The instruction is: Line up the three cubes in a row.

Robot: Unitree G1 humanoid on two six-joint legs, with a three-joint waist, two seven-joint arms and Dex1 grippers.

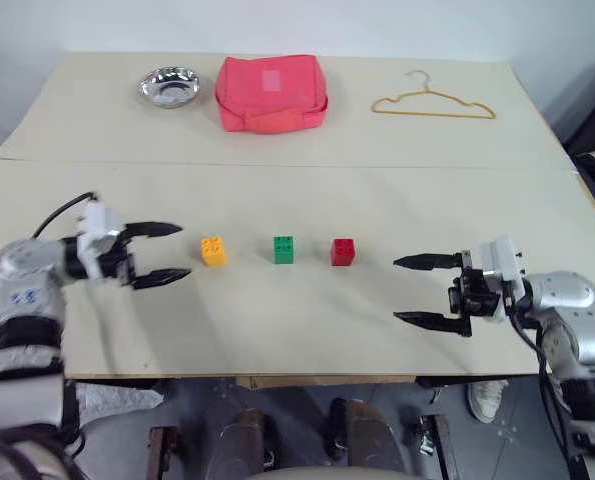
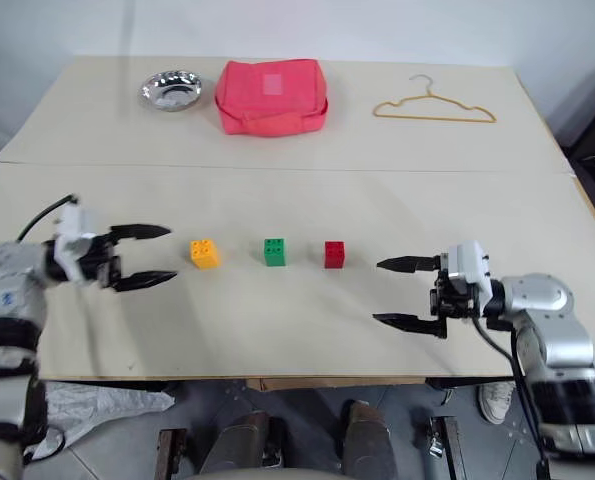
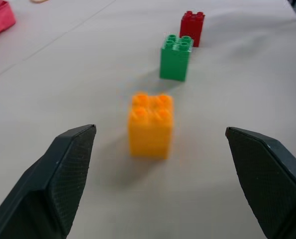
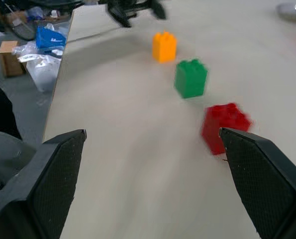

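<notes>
Surface (image 1: 297,190): pale beige top, a seam running across it between far and near halves.

Far half: red-pink fabric bag (image 1: 271,92) near the middle of the far edge. Yellow wire hanger (image 1: 434,104) lies flat toward the far right corner. Shiny metal bowl (image 1: 170,86) just left of the bag, toward the far left corner.

Near half: left hand (image 1: 161,254) toward the left edge, fingers apart, holding nothing, pointing along the surface at the orange-yellow cube. Right hand (image 1: 421,291) toward the right edge, fingers apart, holding nothing, pointing left toward the red cube; well apart from it.

Three cubes stand upright, studs up, in a row parallel to the near edge, about midway between seam and near edge, evenly spaced, not touching: orange-yellow cube (image 1: 214,250) leftmost, just beside the left fingertips but clear of them; green cube (image 1: 284,249) in the middle; red cube (image 1: 343,251) rightmost
</notes>
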